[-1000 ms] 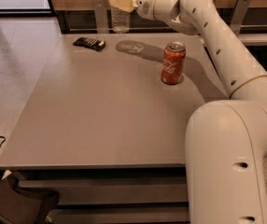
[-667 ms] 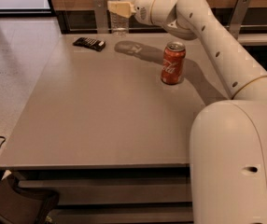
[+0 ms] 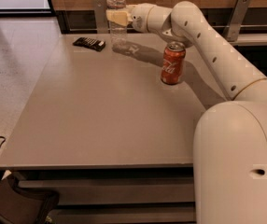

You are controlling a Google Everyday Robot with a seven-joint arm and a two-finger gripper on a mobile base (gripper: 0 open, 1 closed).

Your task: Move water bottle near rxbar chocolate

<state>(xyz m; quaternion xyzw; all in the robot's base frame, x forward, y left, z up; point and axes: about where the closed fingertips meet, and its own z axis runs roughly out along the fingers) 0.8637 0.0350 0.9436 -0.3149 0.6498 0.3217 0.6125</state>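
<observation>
The water bottle, clear ribbed plastic with a white cap, stands upright at the far edge of the table. My gripper is shut around its middle, reaching in from the right. Its base is at or just above the tabletop; I cannot tell which. The rxbar chocolate, a flat black bar, lies on the table just left of the bottle, a short gap away.
A red soda can stands right of the bottle, under my forearm. The grey table stretches toward me. A wooden wall with metal brackets runs behind the far edge. A dark bag lies on the floor at lower left.
My gripper has carried the bottle down and slightly left, closer to the black bar. The can and the bar have not moved.
</observation>
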